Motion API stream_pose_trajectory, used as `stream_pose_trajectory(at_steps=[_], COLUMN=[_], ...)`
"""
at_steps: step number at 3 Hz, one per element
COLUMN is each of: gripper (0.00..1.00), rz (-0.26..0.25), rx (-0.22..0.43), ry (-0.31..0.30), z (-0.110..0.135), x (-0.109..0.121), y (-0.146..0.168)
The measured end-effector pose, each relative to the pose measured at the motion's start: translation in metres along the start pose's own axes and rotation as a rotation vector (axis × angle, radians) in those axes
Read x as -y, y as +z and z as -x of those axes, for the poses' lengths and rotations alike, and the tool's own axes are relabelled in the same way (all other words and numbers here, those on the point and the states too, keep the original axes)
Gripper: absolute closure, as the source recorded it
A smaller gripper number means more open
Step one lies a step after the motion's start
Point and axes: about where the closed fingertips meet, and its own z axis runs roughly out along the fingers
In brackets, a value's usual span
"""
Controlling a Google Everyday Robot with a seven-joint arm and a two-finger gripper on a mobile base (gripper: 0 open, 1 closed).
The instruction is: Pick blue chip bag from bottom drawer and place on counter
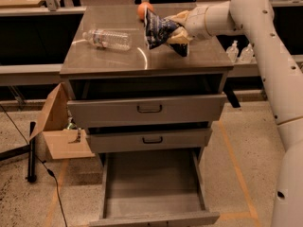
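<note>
The blue chip bag [158, 30] is dark blue with light print. My gripper [174, 30] is opening to release it just above the counter [118, 56], right of the middle. The arm reaches in from the right. The bottom drawer [151, 186] is pulled out, and its flat grey floor is bare. Whether the bag touches the counter cannot be told.
A clear plastic water bottle [108, 39] lies on the counter's left half. An orange ball [143, 9] sits at the counter's back edge behind the bag. The two upper drawers [149, 109] stand partly open. A cardboard box [59, 126] sits on the floor to the left.
</note>
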Motion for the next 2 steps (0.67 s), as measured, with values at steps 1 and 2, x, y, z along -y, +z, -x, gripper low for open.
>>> stream_pose_trajectory(at_steps=[1, 2], gripper=[0.07, 0.00], rz=[-0.002, 0.001], rx=[-0.007, -0.008], ry=[0.011, 0.042], z=[-0.0016, -0.0072], x=[-0.0015, -0.0049], y=[0.0058, -0.0017])
